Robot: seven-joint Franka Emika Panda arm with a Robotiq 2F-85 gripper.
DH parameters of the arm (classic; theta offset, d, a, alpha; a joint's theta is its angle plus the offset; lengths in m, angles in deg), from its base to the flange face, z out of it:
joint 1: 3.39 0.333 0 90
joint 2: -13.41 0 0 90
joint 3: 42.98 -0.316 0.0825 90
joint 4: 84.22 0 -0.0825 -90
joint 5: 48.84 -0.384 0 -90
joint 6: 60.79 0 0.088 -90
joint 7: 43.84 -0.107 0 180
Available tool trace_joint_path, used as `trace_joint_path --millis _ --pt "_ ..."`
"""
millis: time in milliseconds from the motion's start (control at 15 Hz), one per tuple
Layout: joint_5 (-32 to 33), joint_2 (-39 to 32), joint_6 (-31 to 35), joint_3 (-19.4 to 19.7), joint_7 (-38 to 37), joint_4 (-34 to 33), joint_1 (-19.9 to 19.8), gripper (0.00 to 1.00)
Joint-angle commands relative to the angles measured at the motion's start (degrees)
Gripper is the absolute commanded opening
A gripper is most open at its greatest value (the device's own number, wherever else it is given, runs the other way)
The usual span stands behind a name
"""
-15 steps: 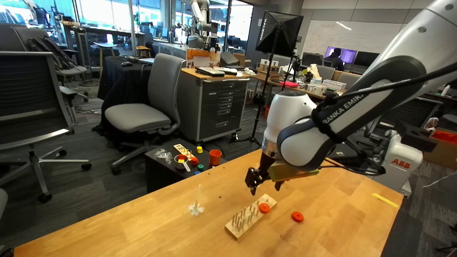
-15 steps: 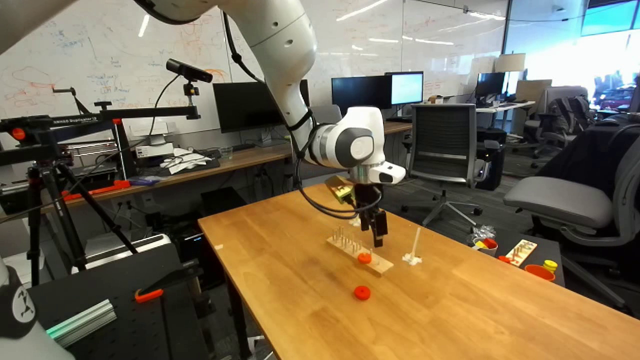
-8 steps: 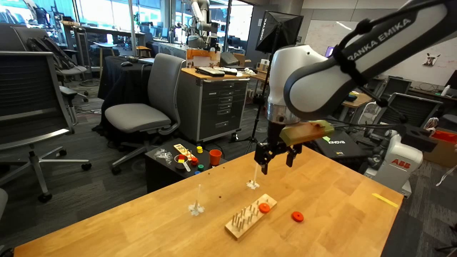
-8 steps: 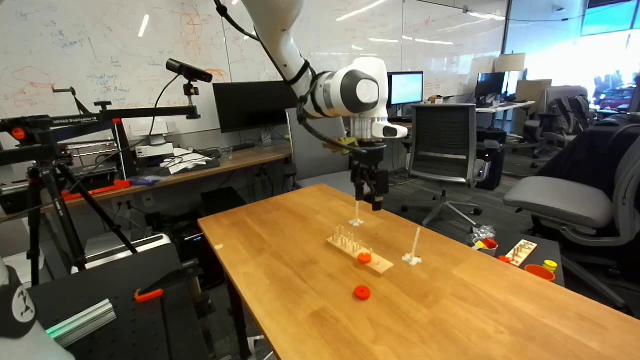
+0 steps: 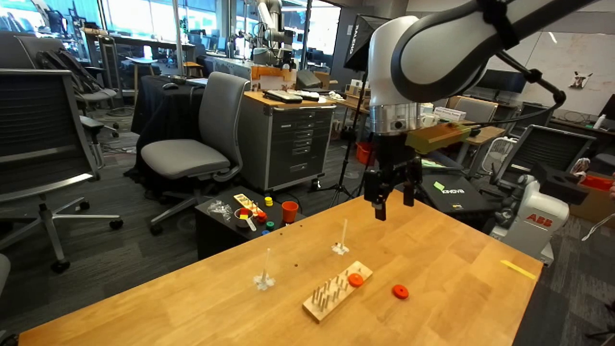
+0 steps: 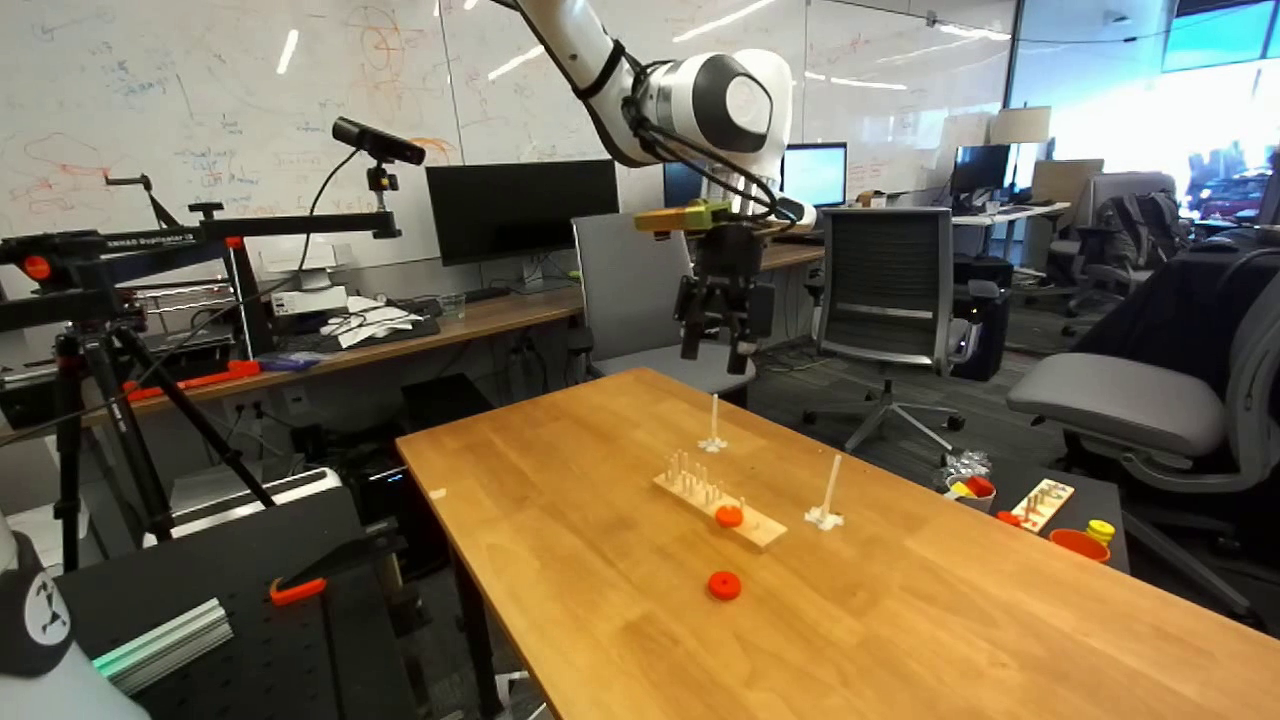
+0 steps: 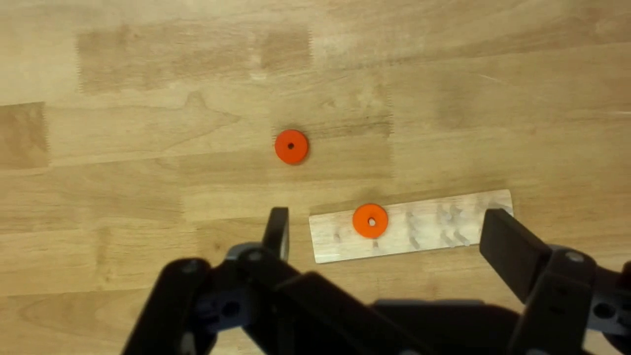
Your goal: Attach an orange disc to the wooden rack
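Observation:
The wooden rack (image 5: pixel 342 296) lies on the table with its short pegs up; it also shows in the other exterior view (image 6: pixel 765 530) and the wrist view (image 7: pixel 394 241). One orange disc (image 5: pixel 355 280) sits on the rack near one end, and a pale peg tip shows in its hole in the wrist view (image 7: pixel 362 214). A second orange disc (image 5: pixel 400 291) lies flat on the table beside the rack, apart from it; it also shows in the wrist view (image 7: pixel 291 155). My gripper (image 5: pixel 394 205) is open and empty, high above the table and clear of both discs and rack.
Two thin white upright sticks stand taped to the table, one (image 5: pixel 343 235) nearer the gripper and one (image 5: pixel 265 269) further along the edge. A low black side table with an orange cup (image 5: pixel 289 211) and small toys stands beyond the table edge. A tripod (image 6: pixel 90 400) stands apart.
My gripper has risen from low near the rack to high above the table and moved away from the rack, staying open. One white stick is now uncovered. Both discs and the rack have not moved.

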Motion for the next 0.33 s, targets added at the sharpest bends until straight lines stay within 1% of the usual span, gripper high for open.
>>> trace_joint_path --millis 0,200,267 --pt "1.08 1.54 -4.28 -2.11 2.87 -1.42 -1.96 1.0" --pt "0.12 2.21 -6.12 -2.83 3.99 -0.78 -2.77 1.0" --pt "0.71 0.9 -3.73 -2.47 2.22 -0.87 -2.3 1.0"
